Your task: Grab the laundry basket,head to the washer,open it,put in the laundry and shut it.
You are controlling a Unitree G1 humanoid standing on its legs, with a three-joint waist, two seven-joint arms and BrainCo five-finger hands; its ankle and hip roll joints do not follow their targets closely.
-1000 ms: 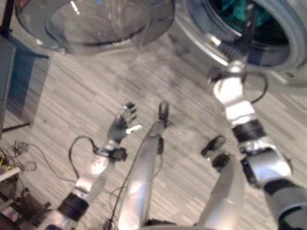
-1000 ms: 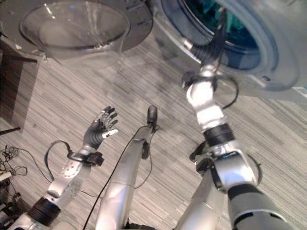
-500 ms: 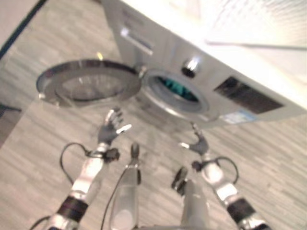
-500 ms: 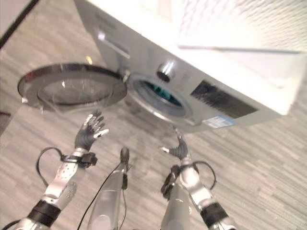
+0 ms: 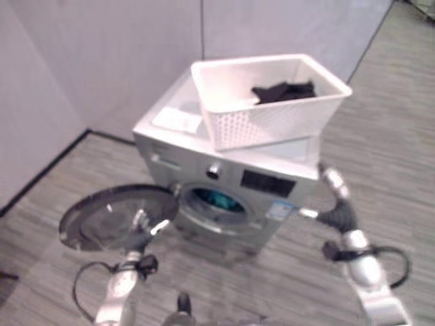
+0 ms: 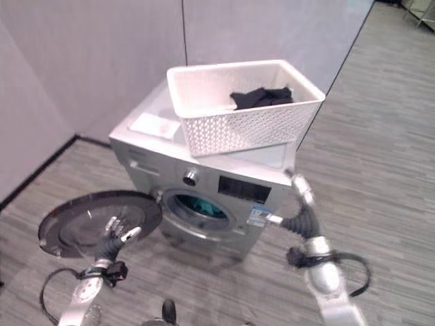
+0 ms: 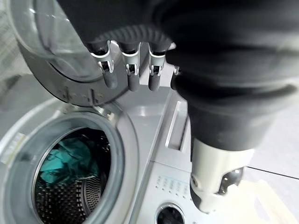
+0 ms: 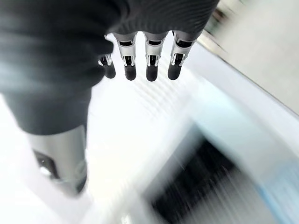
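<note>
Since a second ago the head has lifted and the right hand (image 6: pixel 304 212) has left the drum, rising empty with straight fingers toward the laundry basket (image 6: pixel 238 109) on the washer (image 6: pixel 204 178). Dark laundry (image 6: pixel 259 97) remains inside; teal cloth (image 7: pixel 65 158) sits in the drum, so the door (image 6: pixel 95 221) hangs open. The left hand (image 6: pixel 115 232), fingers relaxed, hovers empty before it.

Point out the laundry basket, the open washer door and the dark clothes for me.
laundry basket (image 6: pixel 238 132), right eye view, front wall.
washer door (image 6: pixel 75 227), right eye view, glass.
dark clothes (image 6: pixel 262 97), right eye view, middle of pile.
</note>
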